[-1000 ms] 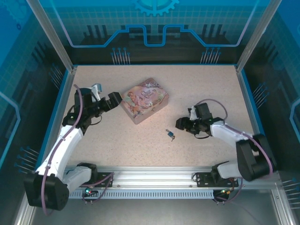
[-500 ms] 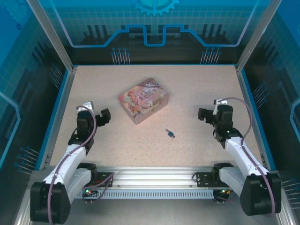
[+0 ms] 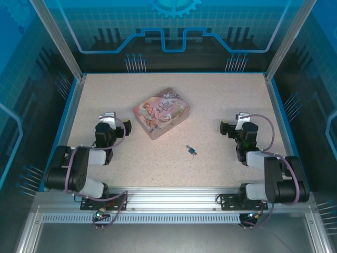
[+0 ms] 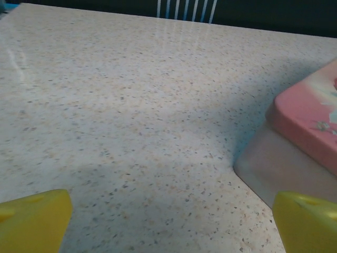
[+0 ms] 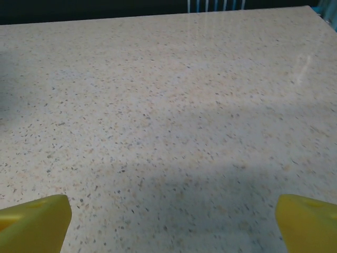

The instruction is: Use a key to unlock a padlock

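Padlock: the padlock (image 3: 190, 151) lies loose on the table (image 3: 221, 95), in front of the tin (image 3: 161, 112) and between your two arms.
Key: a pale speck at the padlock's near-right end (image 3: 195, 154) may be the key; it is too small to be sure.
Long axis: diagonal, far-left to near-right.
Nearer arm: the right. The padlock sits to the left of the right claw (image 5: 168, 226) and nearer the bases, outside its wrist view.
Right claw: released, yellow fingertips spread wide over bare table.
Left claw: the left claw (image 4: 168, 226) is also released, with the tin's corner just to its right.
Changed: both arms have folded back from their reach of a second ago. Padlock and tin have not moved.
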Available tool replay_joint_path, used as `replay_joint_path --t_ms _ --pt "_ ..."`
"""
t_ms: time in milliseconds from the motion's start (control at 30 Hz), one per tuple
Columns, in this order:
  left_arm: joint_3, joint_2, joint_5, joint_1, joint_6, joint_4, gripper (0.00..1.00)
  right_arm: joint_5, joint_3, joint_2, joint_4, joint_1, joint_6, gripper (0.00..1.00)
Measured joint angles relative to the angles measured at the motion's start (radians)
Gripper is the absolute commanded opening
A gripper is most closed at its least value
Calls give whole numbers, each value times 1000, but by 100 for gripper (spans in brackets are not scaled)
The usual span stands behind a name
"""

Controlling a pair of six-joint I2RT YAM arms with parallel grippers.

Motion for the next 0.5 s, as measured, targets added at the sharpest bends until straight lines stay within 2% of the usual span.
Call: replay_joint_path --t_ms 67,167,267,500 --pt "-3 34 17 1 12 19 99 -13 8 72 48 1 -14 100" --pt "24 35 26 3 16 -14 99 -7 56 114 6 23 -40 100" --pt "78 35 25 5 16 -37 99 2 98 116 11 61 -63 100" --pt "90 35 24 5 16 -49 99 -5 110 116 1 66 -94 100"
